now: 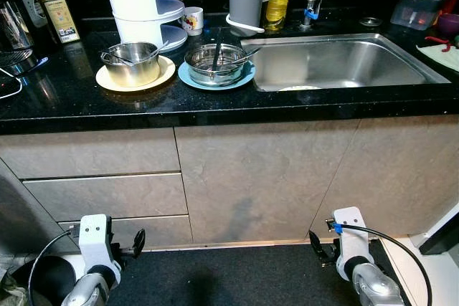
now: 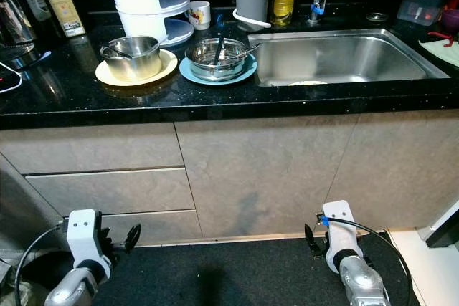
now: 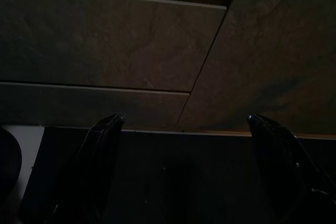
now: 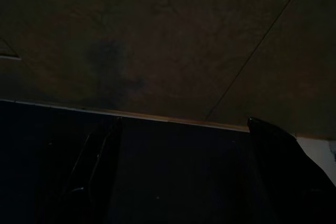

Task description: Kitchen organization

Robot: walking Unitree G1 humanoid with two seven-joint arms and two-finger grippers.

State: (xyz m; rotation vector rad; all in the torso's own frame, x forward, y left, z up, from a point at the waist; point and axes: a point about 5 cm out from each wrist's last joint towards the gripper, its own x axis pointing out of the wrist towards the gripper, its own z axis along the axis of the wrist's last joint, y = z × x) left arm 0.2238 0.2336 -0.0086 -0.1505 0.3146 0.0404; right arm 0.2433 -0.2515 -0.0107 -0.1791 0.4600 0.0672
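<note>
Bowls [image 1: 215, 63] near countertop [image 1: 86, 102] edge beside sink [image 1: 344, 62]

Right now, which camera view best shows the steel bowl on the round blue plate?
The right eye view: the steel bowl sits nearer centre, utensils inside. The left eye view shows it equally whole; both wrist views face cabinet fronts.

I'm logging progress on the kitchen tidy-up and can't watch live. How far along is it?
Nothing looks done yet. A steel pot sits on a yellow plate, and a steel bowl with utensils sits on a blue plate beside the sink. Nothing is in hand: the left end effector and right end effector hang open, low by the cabinets. All the dishes remain.
</note>
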